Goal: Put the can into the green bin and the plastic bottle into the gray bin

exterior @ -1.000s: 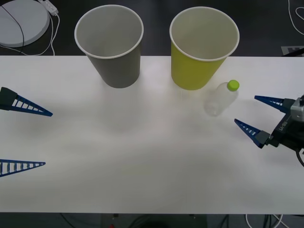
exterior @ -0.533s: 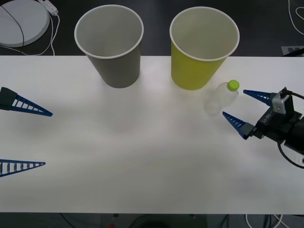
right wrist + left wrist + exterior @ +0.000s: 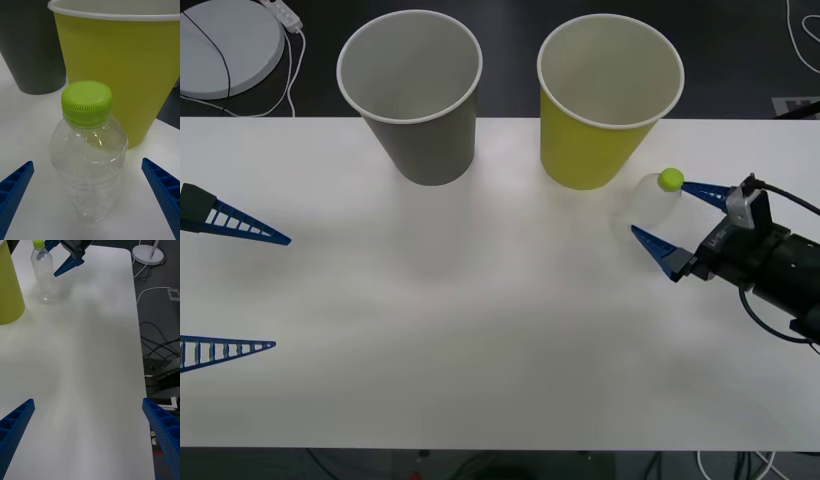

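The plastic bottle point(image 3: 648, 208), clear with a lime-green cap, stands upright on the white table just right of the green bin point(image 3: 608, 105). The gray bin point(image 3: 412, 98) stands to the left of the green one, and both are upright. My right gripper point(image 3: 658, 207) is open, one finger on each side of the bottle, not touching it. In the right wrist view the bottle point(image 3: 89, 157) stands between the fingers, with the green bin point(image 3: 123, 63) and the gray bin point(image 3: 32, 48) behind it. My left gripper point(image 3: 280, 293) rests open at the table's left edge. The can is out of view.
A white round disc point(image 3: 225, 45) with cables lies beyond the table's far left corner. The left wrist view looks across the bare table point(image 3: 93, 352) to the bottle point(image 3: 44, 275), the right gripper point(image 3: 52, 258) and cables on the floor point(image 3: 157, 352).
My right gripper has moved left across the table until its open fingers straddle the bottle. The bottle, both bins and the left arm have stayed put.
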